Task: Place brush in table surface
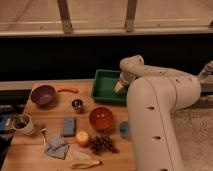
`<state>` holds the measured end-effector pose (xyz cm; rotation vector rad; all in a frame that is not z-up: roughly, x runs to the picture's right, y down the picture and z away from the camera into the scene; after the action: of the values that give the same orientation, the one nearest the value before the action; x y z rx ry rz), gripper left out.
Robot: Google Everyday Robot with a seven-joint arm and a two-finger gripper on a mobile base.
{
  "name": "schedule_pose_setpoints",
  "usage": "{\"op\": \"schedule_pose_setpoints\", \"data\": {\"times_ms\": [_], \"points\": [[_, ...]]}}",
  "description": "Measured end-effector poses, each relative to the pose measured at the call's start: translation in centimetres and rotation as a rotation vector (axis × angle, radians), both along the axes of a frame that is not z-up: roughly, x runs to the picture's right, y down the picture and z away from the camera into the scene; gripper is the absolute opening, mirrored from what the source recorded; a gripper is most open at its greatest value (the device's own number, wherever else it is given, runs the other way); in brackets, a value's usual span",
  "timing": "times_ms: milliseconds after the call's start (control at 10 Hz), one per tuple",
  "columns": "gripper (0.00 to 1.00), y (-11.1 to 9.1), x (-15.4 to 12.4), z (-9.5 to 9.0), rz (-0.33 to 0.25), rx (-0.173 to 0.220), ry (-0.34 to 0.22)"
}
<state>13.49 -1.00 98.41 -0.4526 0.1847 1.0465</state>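
My gripper (118,88) hangs over the right part of the green plastic bin (103,86) at the back of the table, its tip down inside the bin. The brush does not show: I see no slim dark handle in the bin, in the gripper or on the wood. The table surface (55,112) is a light-brown wooden top that spreads left of and in front of the bin. My white arm (155,115) fills the right side of the view and hides the table's right edge.
On the wood stand a purple bowl (43,94), an orange stick (67,90), a metal cup (77,105), an orange bowl (101,118), a blue sponge (69,126), an apple (82,138), grapes (101,144), a banana (85,162), a cloth (55,146) and a white mug (24,124).
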Motion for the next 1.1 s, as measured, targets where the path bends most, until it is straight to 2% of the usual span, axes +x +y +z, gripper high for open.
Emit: {"op": "schedule_pose_setpoints", "data": {"times_ms": [500, 600, 800, 900, 1100], "points": [[0.06, -0.6, -0.9, -0.9, 0.01, 0.023, -0.021], [0.01, -0.6, -0.9, -1.1, 0.015, 0.025, -0.023], [0.0, -0.9, -0.9, -2.0, 0.028, 0.033, -0.032], [0.0, -1.3, -1.0, -2.9, 0.039, 0.036, -0.042], [0.0, -2.8, -1.3, -5.8, 0.033, 0.047, -0.068]]}}
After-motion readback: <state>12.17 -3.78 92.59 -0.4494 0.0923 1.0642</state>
